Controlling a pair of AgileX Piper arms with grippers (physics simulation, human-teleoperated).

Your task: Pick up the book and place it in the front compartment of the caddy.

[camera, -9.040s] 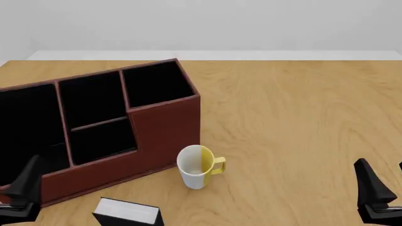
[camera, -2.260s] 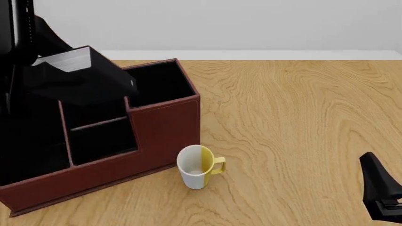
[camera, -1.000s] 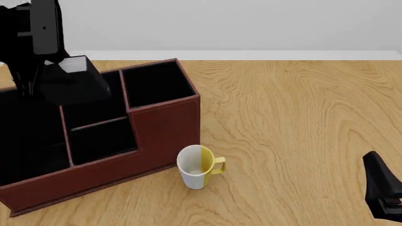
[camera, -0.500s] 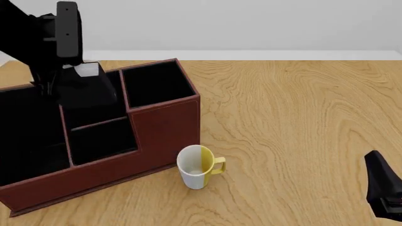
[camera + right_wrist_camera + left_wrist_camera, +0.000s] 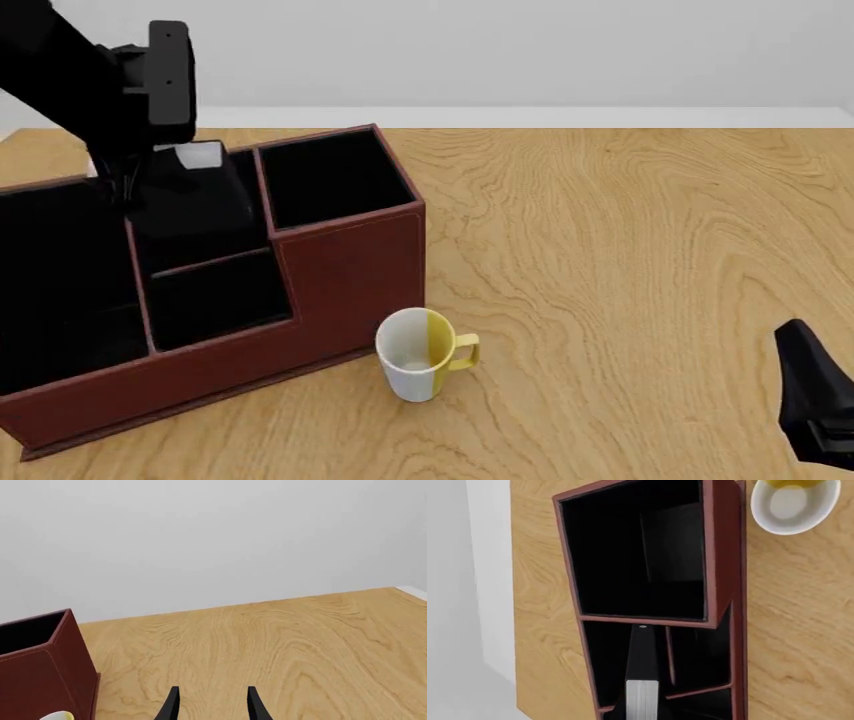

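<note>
The black book (image 5: 198, 200), white page edges up, hangs upright with its lower part inside the caddy (image 5: 350, 268). It stands in the tall-walled middle cell, the back compartment (image 5: 214, 258). My left gripper (image 5: 150, 172) is shut on the book from above. In the left wrist view the book (image 5: 642, 672) shows edge-on, reaching down into that back compartment (image 5: 608, 665). My right gripper (image 5: 212, 706) is open and holds nothing, low over the table at the near right (image 5: 814, 400).
A white and yellow mug (image 5: 424, 354) stands upright on the table just in front of the caddy's right part; the left wrist view also shows the mug (image 5: 792, 502). The caddy's right cell (image 5: 334, 180) is beside the book.
The left arm has shifted right and down over the last second. The book has turned more upright and sunk into the middle cell. The right arm has stayed put.
</note>
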